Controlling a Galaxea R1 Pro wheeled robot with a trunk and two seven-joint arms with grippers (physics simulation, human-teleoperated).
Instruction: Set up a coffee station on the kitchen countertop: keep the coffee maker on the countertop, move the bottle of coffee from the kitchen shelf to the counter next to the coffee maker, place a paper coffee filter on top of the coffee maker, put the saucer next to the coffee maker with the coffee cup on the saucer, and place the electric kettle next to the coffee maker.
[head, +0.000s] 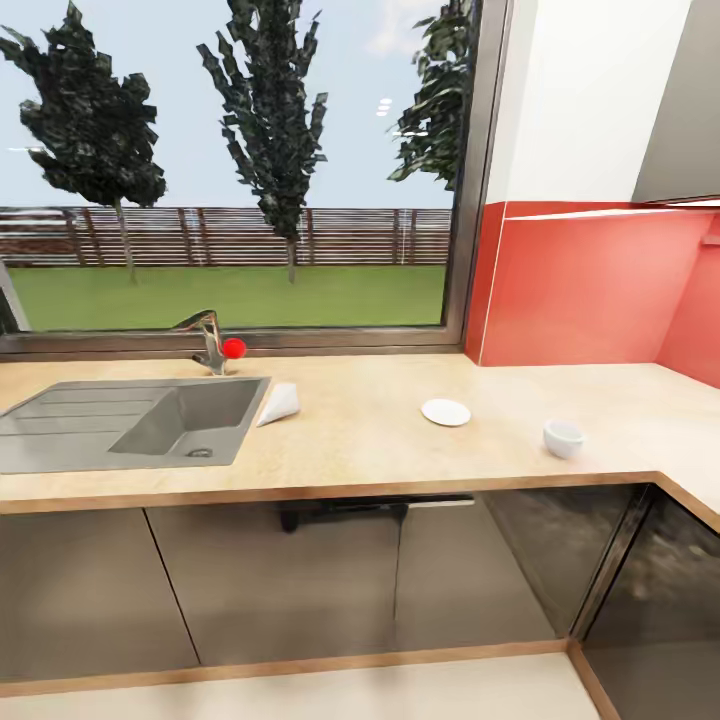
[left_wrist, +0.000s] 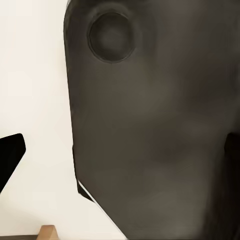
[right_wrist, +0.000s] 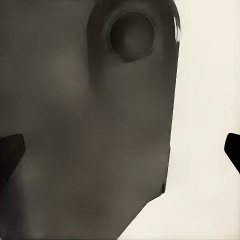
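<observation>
Currently, from my remote seat:
Countertop (head: 360, 455): bare staging surface, no coffee maker visible
Sink (head: 130, 420): left, filter (head: 279, 403) just beside it
Saucer (head: 446, 412): mid-counter, cup (head: 563, 437) apart, not yet stacked
Grippers: jaw state I cannot tell

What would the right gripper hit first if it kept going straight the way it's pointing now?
Most likely the dark grey panel with a round recess, which looms large ahead in the right wrist view, between the fingertips. It looks close, though depth is hard to judge. Pale floor lies beside it.
</observation>
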